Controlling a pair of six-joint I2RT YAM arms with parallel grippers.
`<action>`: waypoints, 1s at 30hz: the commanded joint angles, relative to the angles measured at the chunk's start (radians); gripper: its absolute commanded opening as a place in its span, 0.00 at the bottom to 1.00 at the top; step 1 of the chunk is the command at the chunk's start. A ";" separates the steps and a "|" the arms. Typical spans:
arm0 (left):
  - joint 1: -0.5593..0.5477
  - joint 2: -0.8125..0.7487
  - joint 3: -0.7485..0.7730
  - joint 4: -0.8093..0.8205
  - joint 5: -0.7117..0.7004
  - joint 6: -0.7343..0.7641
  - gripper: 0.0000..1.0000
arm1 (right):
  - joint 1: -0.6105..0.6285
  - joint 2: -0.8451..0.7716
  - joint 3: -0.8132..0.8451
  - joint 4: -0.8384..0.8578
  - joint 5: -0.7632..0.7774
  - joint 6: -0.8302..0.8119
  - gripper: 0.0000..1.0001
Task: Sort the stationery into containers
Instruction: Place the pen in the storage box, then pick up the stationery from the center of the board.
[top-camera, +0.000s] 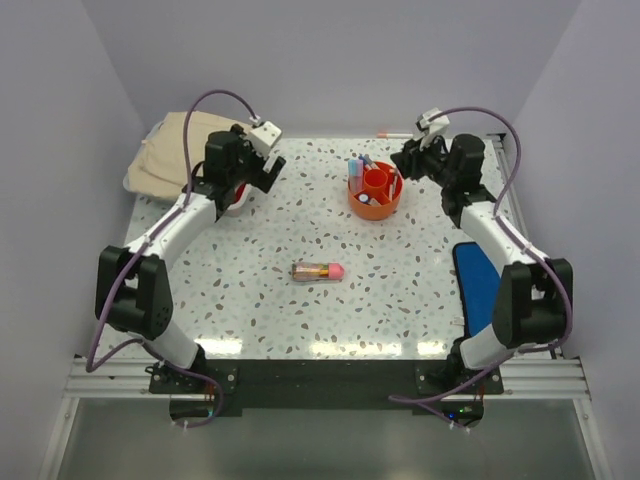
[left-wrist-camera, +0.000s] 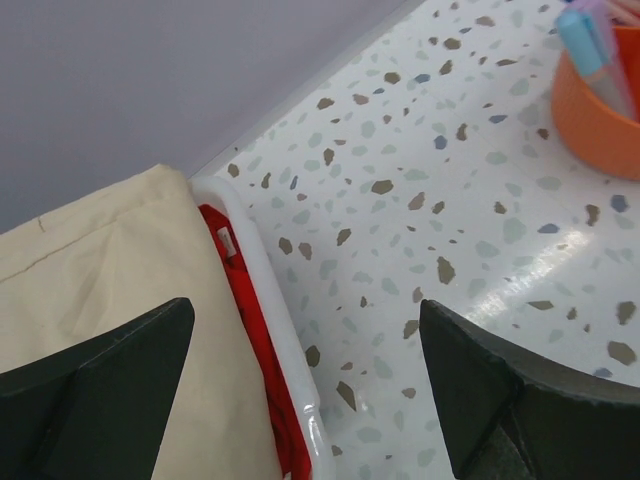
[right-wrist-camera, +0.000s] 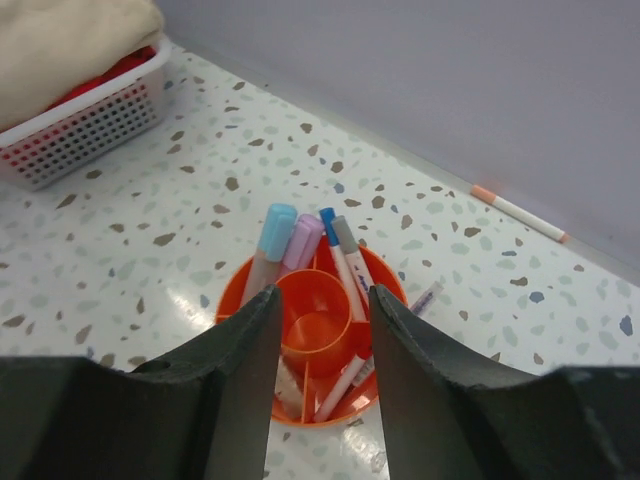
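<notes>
The orange tub (top-camera: 375, 192) stands at the back right of the table and holds short blue (right-wrist-camera: 272, 235) and pink (right-wrist-camera: 303, 240) markers plus thin white pens (right-wrist-camera: 345, 265). My right gripper (right-wrist-camera: 323, 295) hangs just above the orange tub (right-wrist-camera: 232, 305), its jaws partly apart with nothing between them. A clear tube (top-camera: 317, 270) with colourful contents lies at the table's middle. One white pen (right-wrist-camera: 520, 213) with an orange tip lies by the back wall. My left gripper (left-wrist-camera: 305, 310) is wide open and empty over the basket's rim, far left of the orange tub (left-wrist-camera: 600, 110).
A white basket (left-wrist-camera: 270, 300) with red fabric and a beige cloth (top-camera: 180, 150) on top sits at the back left. A flat blue mat (top-camera: 478, 280) lies along the right edge. Walls close in the back and both sides.
</notes>
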 joint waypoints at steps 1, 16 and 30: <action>-0.003 -0.178 -0.063 -0.043 0.278 0.083 1.00 | 0.003 -0.087 0.105 -0.399 -0.200 -0.067 0.45; -0.353 0.018 0.201 -0.803 0.357 0.362 1.00 | 0.004 -0.289 0.069 -0.880 0.053 -0.092 0.96; -0.525 0.343 0.402 -0.918 0.145 0.359 0.90 | -0.016 -0.394 0.009 -0.811 0.170 -0.043 0.99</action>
